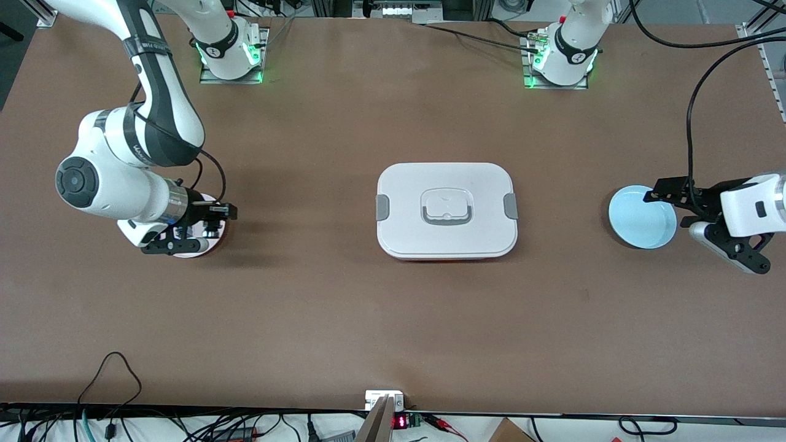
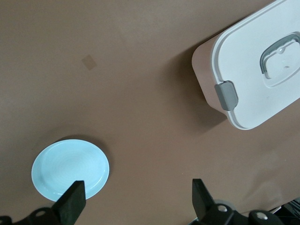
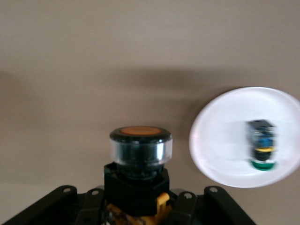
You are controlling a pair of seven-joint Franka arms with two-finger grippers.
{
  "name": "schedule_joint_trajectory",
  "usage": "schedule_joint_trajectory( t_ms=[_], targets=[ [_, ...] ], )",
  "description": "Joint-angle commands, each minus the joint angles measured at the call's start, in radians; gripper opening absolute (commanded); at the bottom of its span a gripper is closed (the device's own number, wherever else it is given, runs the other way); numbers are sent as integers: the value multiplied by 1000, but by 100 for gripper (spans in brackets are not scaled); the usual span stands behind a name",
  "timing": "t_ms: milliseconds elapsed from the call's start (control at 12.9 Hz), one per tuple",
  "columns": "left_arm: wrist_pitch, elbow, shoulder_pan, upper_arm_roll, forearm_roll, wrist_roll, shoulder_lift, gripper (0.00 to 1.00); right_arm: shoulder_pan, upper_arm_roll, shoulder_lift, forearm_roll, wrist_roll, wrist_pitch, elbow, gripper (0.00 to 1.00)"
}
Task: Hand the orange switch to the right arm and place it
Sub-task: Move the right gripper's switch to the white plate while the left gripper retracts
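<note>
Right wrist view shows the orange switch pinched by its black body between the closed fingers of the right gripper, with the orange cap pointing away from the wrist. In this same view a white saucer lies on the table, and a green-capped switch lies on it.

From the front camera, the right gripper hangs over that saucer at the right arm's end of the table, so I judge that the handover is finished and only the placing is left.

The risks I see are these. The saucer is small and already holds one switch, so the orange one may land on the other switch and knock it, or roll off the rim. If it is released too high, it can bounce out.

The left gripper waits with fingers spread and empty, beside a light blue saucer. A white lidded box sits at the middle of the table, well apart from both grippers.
</note>
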Motion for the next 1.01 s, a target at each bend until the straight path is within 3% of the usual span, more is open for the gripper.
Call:
schedule_joint_trajectory(
  t_ms=[0,311,622,933],
  targets=[
    [-11,7,-2,-4,33,-19,-4,100,-33,-7,4,-68,-41,62,-55,6],
    [-11,7,-6,-4,31,-27,-4,100,-50,-7,9,-69,-68,119,-102,6],
    [-11,7,-6,-4,28,-37,-4,100,-68,-7,26,-144,-76,153,-117,6],
    [-11,7,-8,-4,27,-36,-4,100,-80,-5,82,-145,-87,208,-136,6]
  ],
)
